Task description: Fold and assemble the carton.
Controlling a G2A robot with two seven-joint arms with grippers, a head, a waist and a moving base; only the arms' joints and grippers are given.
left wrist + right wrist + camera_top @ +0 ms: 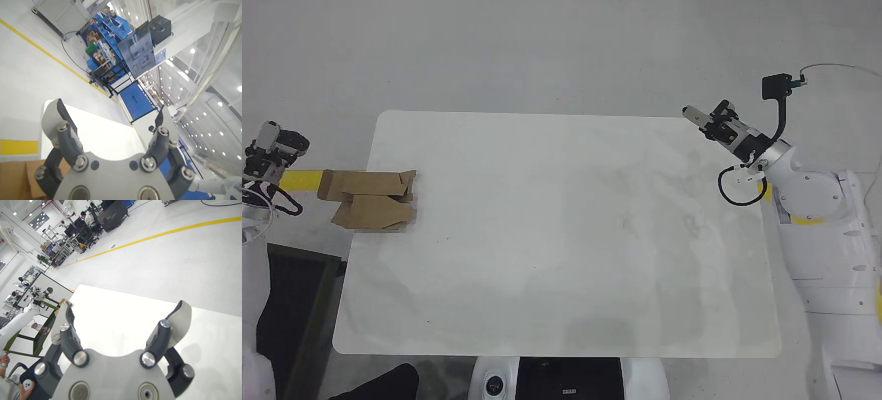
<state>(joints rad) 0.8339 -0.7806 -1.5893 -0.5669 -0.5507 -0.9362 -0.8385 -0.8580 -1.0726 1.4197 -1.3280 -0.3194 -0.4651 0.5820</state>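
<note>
At 9 o'clock on the table point(562, 300), overhanging its edge, lies the unassembled carton point(370, 198), likely staged for pickup; left gripper point(111, 110) hangs just outside it, fingers wide, empty; right gripper point(123, 308) near 2 o'clock, fingers wide, empty, well apart, likely parked.

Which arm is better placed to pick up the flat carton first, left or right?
Left, probably. The left gripper hangs open just off the table edge beside the carton. The right gripper, also open, sits at the table's opposite side.
</note>
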